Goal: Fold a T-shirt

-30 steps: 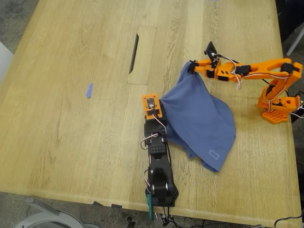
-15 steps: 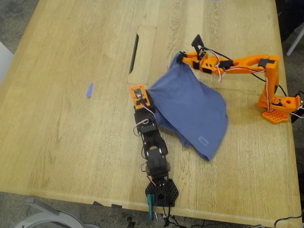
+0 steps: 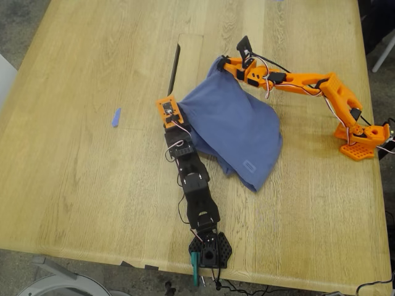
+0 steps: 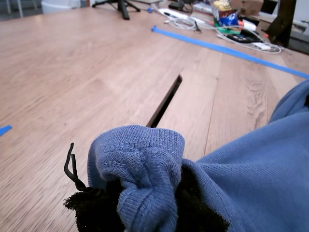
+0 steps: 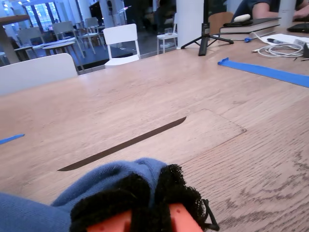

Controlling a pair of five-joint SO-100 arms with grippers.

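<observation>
The slate-blue T-shirt lies bunched on the wooden table, held up at two points. My first gripper, on the black arm that comes from the near edge in the exterior view, is shut on one bunched edge of the T-shirt. My second gripper, on the orange arm from the exterior view's right, is shut on another edge. The cloth hangs taut between them and trails towards the exterior view's lower right. A small label shows near the trailing hem. No print is visible.
A dark cable slot in an inset panel runs just beyond both grippers. A tiny blue scrap lies to the exterior view's left of my first gripper. The orange arm's base stands at the exterior view's right edge.
Both grippers have moved towards the exterior view's left and far side, dragging the T-shirt with them. Both arms have stretched out, and the trailing hem slid along the table.
</observation>
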